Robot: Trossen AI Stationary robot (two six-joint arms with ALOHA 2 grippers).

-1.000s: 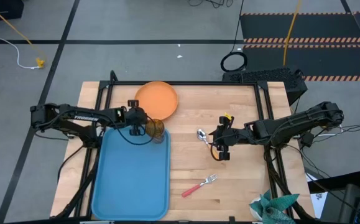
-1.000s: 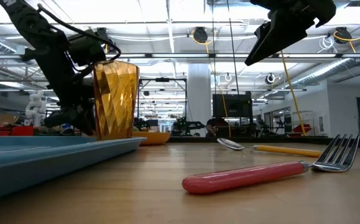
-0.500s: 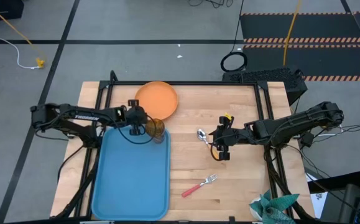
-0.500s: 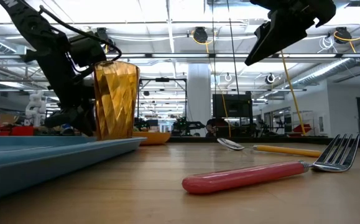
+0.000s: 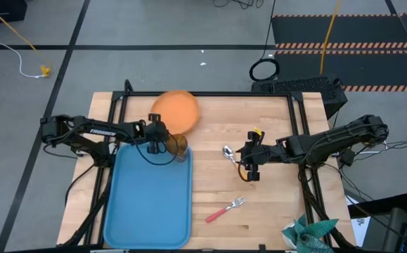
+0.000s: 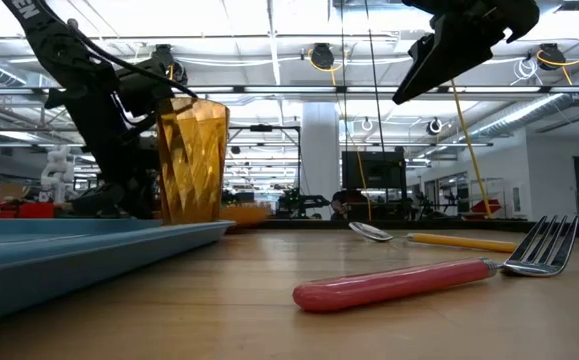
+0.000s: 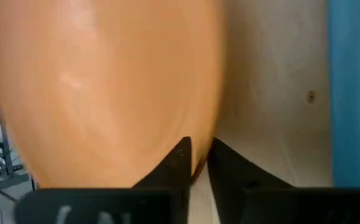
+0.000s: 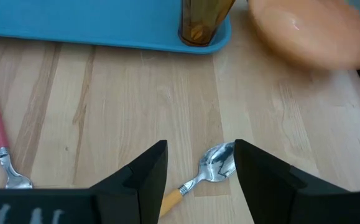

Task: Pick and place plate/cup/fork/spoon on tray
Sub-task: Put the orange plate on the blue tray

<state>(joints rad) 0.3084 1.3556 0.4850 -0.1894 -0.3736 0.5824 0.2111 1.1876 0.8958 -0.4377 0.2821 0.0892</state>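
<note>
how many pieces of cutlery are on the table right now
2. The spoon lies on the bare wood just in front of the right gripper. The fork lies nearer the table's front edge, right of the tray.

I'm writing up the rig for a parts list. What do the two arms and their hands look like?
Both arms are dark, slender and jointed. The left arm carries white lettering along its link, and a thin black cable loops near the left hand. The right hand has a small yellow part beside it. Each hand ends in two dark, wedge-shaped fingers.
</note>
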